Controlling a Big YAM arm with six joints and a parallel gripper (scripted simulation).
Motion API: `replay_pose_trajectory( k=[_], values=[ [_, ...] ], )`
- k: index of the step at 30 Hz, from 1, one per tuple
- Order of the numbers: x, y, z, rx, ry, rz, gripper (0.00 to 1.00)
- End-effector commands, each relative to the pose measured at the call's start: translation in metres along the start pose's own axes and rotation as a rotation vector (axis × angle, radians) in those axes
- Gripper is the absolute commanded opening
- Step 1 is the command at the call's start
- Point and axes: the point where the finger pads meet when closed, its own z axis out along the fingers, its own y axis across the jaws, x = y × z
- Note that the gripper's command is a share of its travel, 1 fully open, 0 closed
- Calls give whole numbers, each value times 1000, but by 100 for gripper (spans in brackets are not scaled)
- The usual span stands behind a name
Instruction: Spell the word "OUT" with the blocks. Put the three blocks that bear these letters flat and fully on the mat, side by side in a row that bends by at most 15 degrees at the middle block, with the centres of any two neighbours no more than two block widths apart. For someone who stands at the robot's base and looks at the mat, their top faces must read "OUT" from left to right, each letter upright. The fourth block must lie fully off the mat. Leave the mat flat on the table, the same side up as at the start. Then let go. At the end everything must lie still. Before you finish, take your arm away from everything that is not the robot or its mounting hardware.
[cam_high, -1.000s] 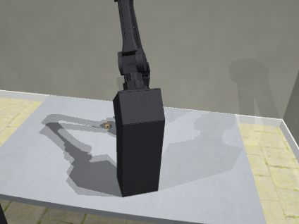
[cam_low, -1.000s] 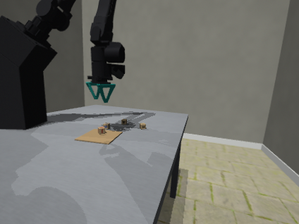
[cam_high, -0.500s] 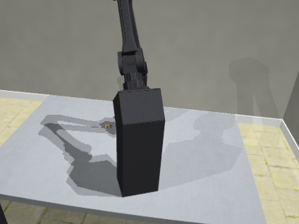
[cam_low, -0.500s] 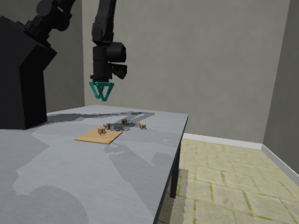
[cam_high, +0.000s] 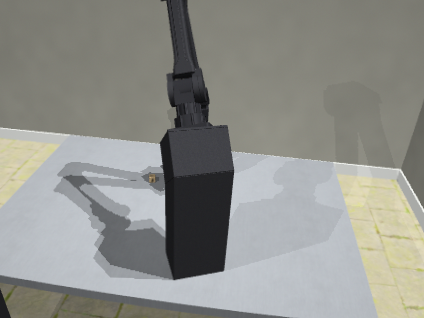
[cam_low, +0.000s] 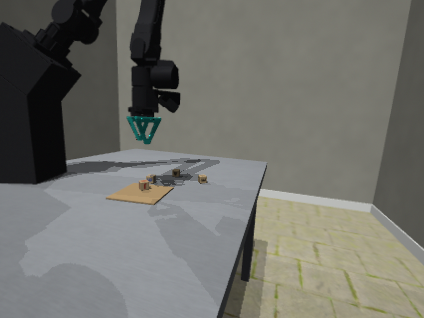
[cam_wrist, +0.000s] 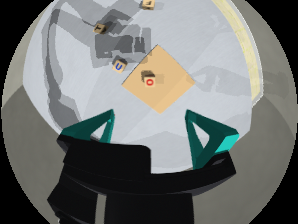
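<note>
My gripper (cam_low: 145, 134) (cam_wrist: 149, 113) is open and empty, with teal fingers, high above the table. The tan mat (cam_low: 125, 196) (cam_wrist: 174, 91) lies flat below it. One block with a red letter (cam_low: 143, 185) (cam_wrist: 149, 80) sits on the mat. A block with a blue letter (cam_low: 151, 177) (cam_wrist: 119, 64) lies just off the mat's edge. Two more blocks lie farther out on the table: one (cam_low: 176, 172) (cam_wrist: 100, 28) in the arm's shadow and one (cam_low: 202, 178) (cam_wrist: 148, 4) beyond it. The red letter is an O and the blue one is a U. The top view shows a single block (cam_high: 152, 177); the rest is hidden.
The black pedestal of the arm (cam_high: 197, 210) (cam_low: 30, 115) stands on the grey table (cam_low: 150, 240) and blocks the middle of the top view. The table's edge (cam_low: 257, 195) runs close to the outer block.
</note>
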Motion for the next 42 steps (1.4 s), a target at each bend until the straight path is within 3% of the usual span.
replay_pose_trajectory(
  k=[1, 5, 17, 19, 20, 24, 30, 32, 33, 42],
  values=[
    [-6, 0, 5, 3, -11, 45, 100],
    [-6, 0, 9, 3, -10, 168, 100],
    [-3, 1, 44, -9, 8, 829, 100],
    [-3, 1, 44, -9, 8, 829, 100],
    [3, 7, 46, -12, 20, 952, 100],
    [-1, 3, 56, -13, 22, 1141, 100],
    [5, 9, 60, -7, 23, 1430, 100],
    [-2, 4, 55, -4, -6, 1523, 100],
    [-3, 3, 54, -2, -13, 1551, 58],
    [-5, 1, 55, -3, -19, 1550, 58]
  ],
)
